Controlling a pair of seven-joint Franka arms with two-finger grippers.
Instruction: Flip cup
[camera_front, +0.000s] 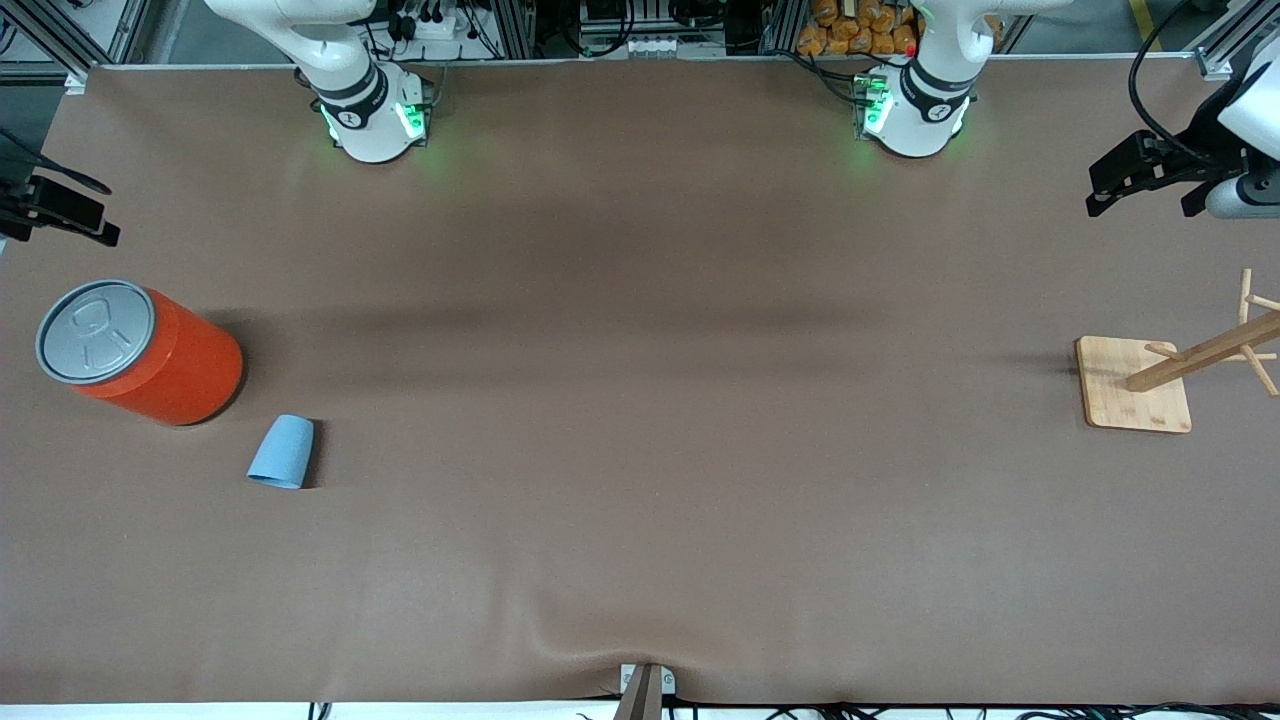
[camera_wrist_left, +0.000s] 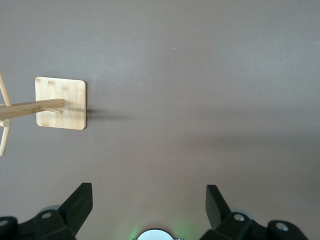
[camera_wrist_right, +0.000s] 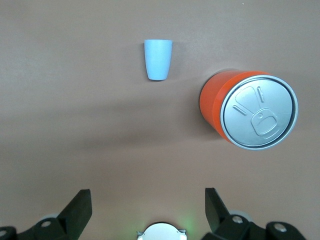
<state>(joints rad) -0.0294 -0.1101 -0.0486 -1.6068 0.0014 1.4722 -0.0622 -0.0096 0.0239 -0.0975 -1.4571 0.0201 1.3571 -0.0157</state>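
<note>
The small light blue cup (camera_front: 282, 452) lies on its side on the brown table, wide rim toward the front camera, near the right arm's end. It also shows in the right wrist view (camera_wrist_right: 158, 60). My right gripper (camera_front: 100, 212) hangs open and empty in the air by the table's edge at that end, apart from the cup. In the right wrist view its jaws (camera_wrist_right: 148, 200) stand wide apart with nothing between them. My left gripper (camera_front: 1097, 190) is open and empty in the air at the left arm's end; its own view (camera_wrist_left: 150, 200) shows only table between the jaws.
A large orange-red can (camera_front: 140, 350) with a grey lid stands upright beside the cup, farther from the front camera; it also shows in the right wrist view (camera_wrist_right: 247, 110). A wooden rack on a square base (camera_front: 1135, 385) stands at the left arm's end.
</note>
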